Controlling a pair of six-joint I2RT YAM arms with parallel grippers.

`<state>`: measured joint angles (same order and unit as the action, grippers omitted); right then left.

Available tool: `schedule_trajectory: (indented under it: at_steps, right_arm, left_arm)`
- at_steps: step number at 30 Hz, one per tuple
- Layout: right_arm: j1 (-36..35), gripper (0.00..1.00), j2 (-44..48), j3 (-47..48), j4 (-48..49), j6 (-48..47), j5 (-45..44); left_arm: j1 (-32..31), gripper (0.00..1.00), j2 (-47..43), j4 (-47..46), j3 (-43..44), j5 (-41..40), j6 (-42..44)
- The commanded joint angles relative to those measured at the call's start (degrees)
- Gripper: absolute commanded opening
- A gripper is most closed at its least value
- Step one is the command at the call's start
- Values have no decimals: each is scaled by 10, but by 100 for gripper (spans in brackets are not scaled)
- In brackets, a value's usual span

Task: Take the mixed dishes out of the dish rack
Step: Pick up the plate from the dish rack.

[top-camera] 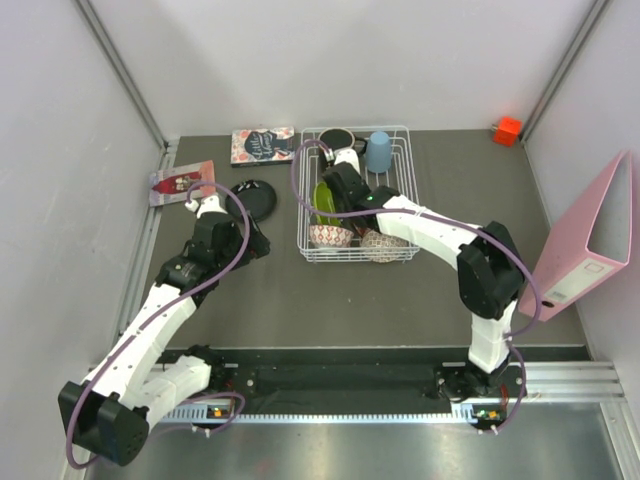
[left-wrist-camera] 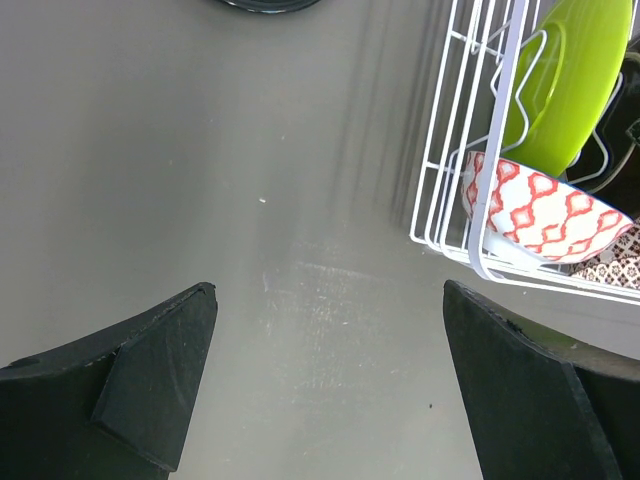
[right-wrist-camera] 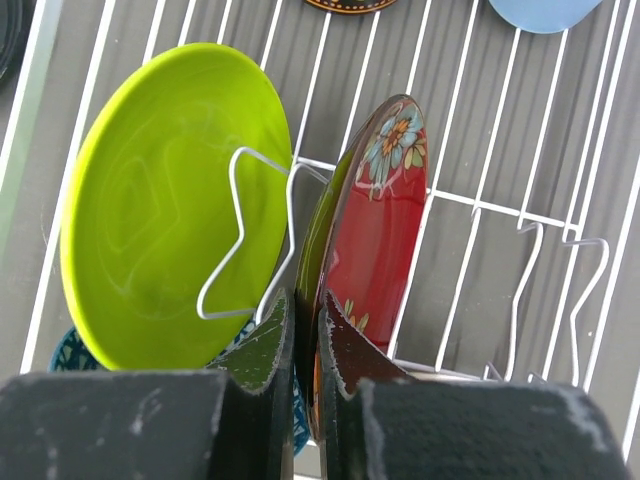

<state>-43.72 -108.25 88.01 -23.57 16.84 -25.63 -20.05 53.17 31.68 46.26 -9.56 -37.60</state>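
Note:
The white wire dish rack (top-camera: 408,190) stands at the table's back middle. It holds a lime-green plate (right-wrist-camera: 170,200) and a red floral plate (right-wrist-camera: 385,230) upright between prongs. A black mug (top-camera: 337,138) and a pale blue cup (top-camera: 379,151) stand at its far end. A red-and-white patterned bowl (top-camera: 330,236) and a beige patterned bowl (top-camera: 380,245) lie at its near end. My right gripper (right-wrist-camera: 308,310) reaches into the rack and is shut on the rim of the red floral plate. My left gripper (left-wrist-camera: 330,295) hangs open over bare table, just left of the rack (left-wrist-camera: 440,180), holding nothing.
A black round dish (top-camera: 258,198) lies on the table left of the rack. Two printed cards (top-camera: 262,145) (top-camera: 182,181) lie at the back left. A pink binder (top-camera: 585,245) leans against the right wall, with a small orange block (top-camera: 508,130) at the back right.

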Motion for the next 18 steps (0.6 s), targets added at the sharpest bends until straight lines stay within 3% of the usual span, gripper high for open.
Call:
schedule_trajectory:
  at_steps: [1, 18]
  right_arm:
    - [6, 0, 67, 26, -20, -52, -29]
    - [6, 0, 102, 72, -56, -65, -29]
  left_arm:
    - [-2, 99, -1, -20, 0, 9, -5]
    - [-2, 99, -6, -18, -6, 14, -5]
